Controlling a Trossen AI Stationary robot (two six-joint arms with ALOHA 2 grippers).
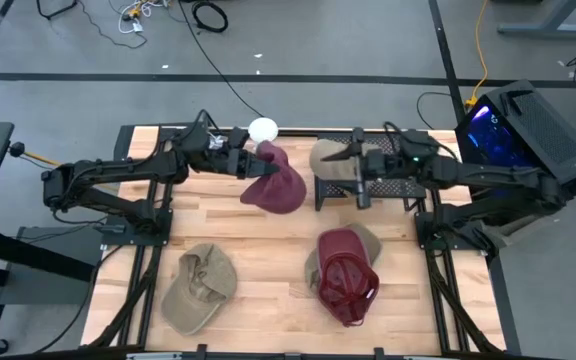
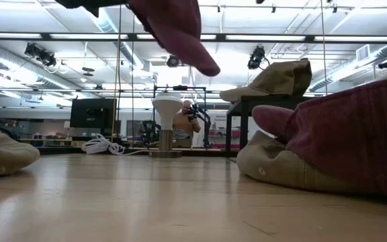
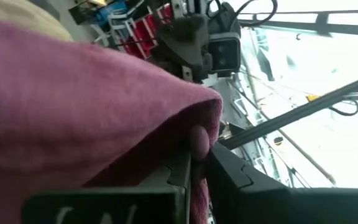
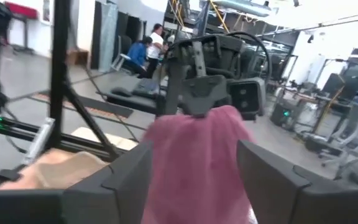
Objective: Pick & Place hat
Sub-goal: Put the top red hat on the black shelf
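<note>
Left gripper (image 1: 251,162) raised over the back middle of the bench (image 1: 268,290), fingers pinched tight on a maroon hat (image 1: 274,185) that hangs clear of the wood. Right gripper (image 1: 353,160) just across from it, fingers spread wide and holding nothing, poised above a tan hat (image 1: 331,158) on a small black stand (image 1: 368,190). Lying on the bench nearer the front: another tan cap (image 1: 198,288) and a second maroon cap (image 1: 348,280).
</note>
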